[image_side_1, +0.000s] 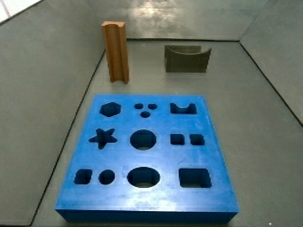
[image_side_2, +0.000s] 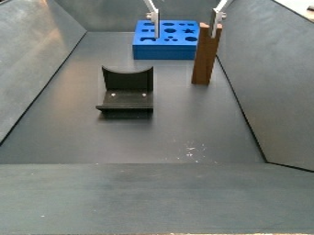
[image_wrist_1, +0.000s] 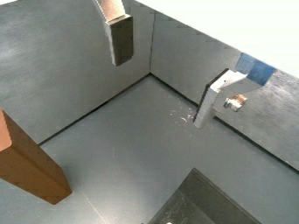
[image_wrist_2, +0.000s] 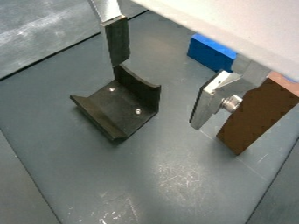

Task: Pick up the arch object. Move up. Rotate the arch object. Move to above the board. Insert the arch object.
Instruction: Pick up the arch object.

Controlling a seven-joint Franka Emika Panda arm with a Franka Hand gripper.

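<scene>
Claw [image_side_2: 185, 11] open, empty, high above the floor [image_side_2: 172, 39]. Centre over the upright arch object [image_side_2: 207, 57]; descend, then close squarely on its flat sides.

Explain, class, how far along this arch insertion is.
Nothing is done: the arch object stands upright on the floor beyond the board, whose holes are all empty. In hand: the gripper hangs open, its fingers empty, near the arch object. Left: grasp, lift, rotate, carry over, insert.

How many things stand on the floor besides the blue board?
2. In a side view the arch object stands upright beyond the board's far left corner, the fixture to its right. The open gripper hovers near the arch object.
</scene>
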